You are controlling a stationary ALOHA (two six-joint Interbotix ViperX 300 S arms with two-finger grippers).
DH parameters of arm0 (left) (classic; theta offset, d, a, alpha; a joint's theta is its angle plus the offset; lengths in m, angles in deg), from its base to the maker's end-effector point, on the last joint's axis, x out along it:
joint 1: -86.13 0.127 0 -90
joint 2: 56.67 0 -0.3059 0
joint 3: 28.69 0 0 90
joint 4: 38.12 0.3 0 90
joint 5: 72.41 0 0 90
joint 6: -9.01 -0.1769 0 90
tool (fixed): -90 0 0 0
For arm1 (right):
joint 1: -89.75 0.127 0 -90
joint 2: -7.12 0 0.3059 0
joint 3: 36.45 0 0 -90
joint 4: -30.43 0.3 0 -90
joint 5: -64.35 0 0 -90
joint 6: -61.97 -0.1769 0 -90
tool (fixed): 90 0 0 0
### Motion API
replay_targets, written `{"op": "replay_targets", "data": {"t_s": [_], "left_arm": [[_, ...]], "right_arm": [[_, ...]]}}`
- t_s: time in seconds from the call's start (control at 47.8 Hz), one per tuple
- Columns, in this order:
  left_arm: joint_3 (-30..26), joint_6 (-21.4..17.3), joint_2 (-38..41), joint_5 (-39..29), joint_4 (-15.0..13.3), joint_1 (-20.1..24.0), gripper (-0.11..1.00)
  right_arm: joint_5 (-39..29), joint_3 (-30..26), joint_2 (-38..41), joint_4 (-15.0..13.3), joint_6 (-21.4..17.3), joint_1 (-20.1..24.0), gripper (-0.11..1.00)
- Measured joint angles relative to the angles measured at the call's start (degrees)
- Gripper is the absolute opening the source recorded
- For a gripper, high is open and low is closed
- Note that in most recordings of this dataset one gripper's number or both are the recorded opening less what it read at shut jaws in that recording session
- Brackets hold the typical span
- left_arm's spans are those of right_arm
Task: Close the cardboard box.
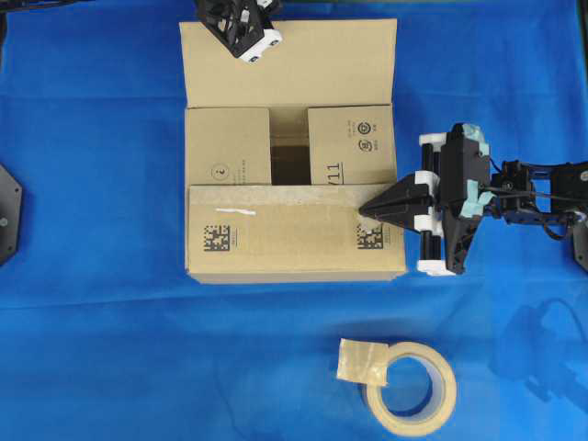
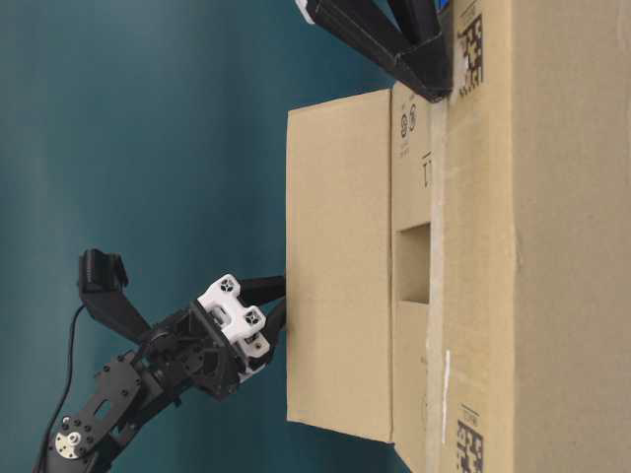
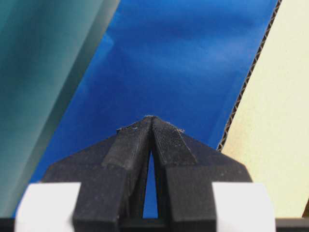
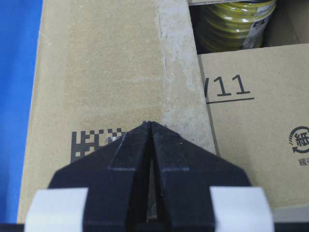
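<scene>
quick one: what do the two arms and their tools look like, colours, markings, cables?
Both are black. Each tool ends in two black tapered fingers with ridged inner faces, flanked by white blocks: left tool, right tool. The right arm carries teal tape patches and thin black cables. The left arm has a silver joint hub and black cable.

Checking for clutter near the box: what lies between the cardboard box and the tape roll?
Only bare blue cloth separates the cardboard box from the tape roll, per the overhead view.

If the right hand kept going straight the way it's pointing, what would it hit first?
Probably nothing new: the right hand, shut, already sits over the cardboard box's folded near flap, and would press into its top, though its height is unclear.
</scene>
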Motion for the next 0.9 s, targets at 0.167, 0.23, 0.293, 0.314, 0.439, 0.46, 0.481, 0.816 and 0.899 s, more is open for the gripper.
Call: {"op": "replay_targets", "data": {"t_s": [0.167, 0.23, 0.293, 0.314, 0.439, 0.46, 0.481, 0.816, 0.899], "left_arm": [[-0.9, -0.3, -0.5, -1.7, 0.1, -0.9, 0.00], [-1.3, -0.2, -1.1, -2.5, 0.1, -1.5, 0.00], [-1.7, -0.2, -1.8, -3.9, 0.1, -2.4, 0.00], [-1.7, -0.2, -2.0, -4.3, 0.1, -2.7, 0.00], [-1.8, 0.1, -3.9, -7.0, 0.1, -4.5, 0.00], [-1.8, 0.1, -4.2, -7.4, 0.0, -4.7, 0.00], [-1.8, 0.3, -4.6, -7.6, 0.0, -4.8, 0.00], [4.5, 3.1, -9.6, -9.6, 0.0, -11.3, 0.00], [6.2, 4.5, -10.6, -9.3, -0.1, -12.9, 0.00]], "right_arm": [[0.1, 0.0, 0.1, 0.0, 0.0, 0.0, 0.00], [0.2, 0.0, 0.1, 0.0, 0.0, 0.0, 0.00], [0.2, -0.1, 0.1, -0.1, 0.0, -0.2, 0.00], [0.2, 0.0, 0.0, 0.0, 0.0, -0.2, 0.00], [0.4, 0.0, 0.0, 0.0, 0.0, -0.4, 0.00], [0.4, -0.1, 0.1, -0.1, 0.0, -0.4, 0.00], [0.4, -0.1, 0.0, 0.0, 0.0, -0.4, 0.00], [0.7, -0.1, 0.0, -0.1, 0.0, -0.4, 0.00], [0.8, 0.0, 0.1, -0.1, 0.1, -0.4, 0.00]]}}
